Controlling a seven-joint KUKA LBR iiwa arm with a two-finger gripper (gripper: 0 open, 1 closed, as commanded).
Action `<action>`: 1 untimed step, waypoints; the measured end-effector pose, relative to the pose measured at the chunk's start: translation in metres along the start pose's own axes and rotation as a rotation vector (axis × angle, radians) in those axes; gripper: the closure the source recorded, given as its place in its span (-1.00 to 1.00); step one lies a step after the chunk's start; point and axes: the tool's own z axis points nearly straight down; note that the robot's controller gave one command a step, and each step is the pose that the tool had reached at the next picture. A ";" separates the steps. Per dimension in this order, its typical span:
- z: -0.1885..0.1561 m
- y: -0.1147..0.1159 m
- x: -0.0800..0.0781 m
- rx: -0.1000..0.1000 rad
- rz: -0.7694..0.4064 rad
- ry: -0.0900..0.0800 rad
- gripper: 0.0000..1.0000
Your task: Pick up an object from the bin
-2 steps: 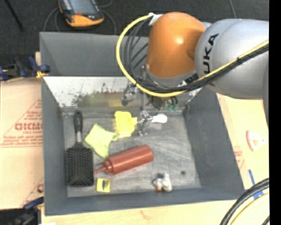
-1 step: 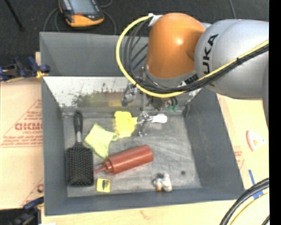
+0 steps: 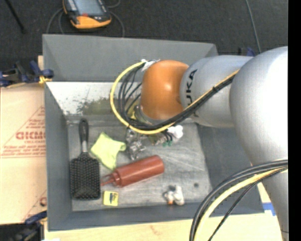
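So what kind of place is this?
Probably a robot lab: a big arm reaches into a grey metal bin of odd things, like a black hairbrush and a red bottle.

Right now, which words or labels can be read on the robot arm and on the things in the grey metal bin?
"UKA": black letters on the silver robot arm, first part hidden.
Dark print on the small yellow tag on the bin floor: too small to read.
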 end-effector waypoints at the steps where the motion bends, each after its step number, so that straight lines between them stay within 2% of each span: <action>1: 0.002 0.000 0.001 -0.001 0.001 0.002 -1.00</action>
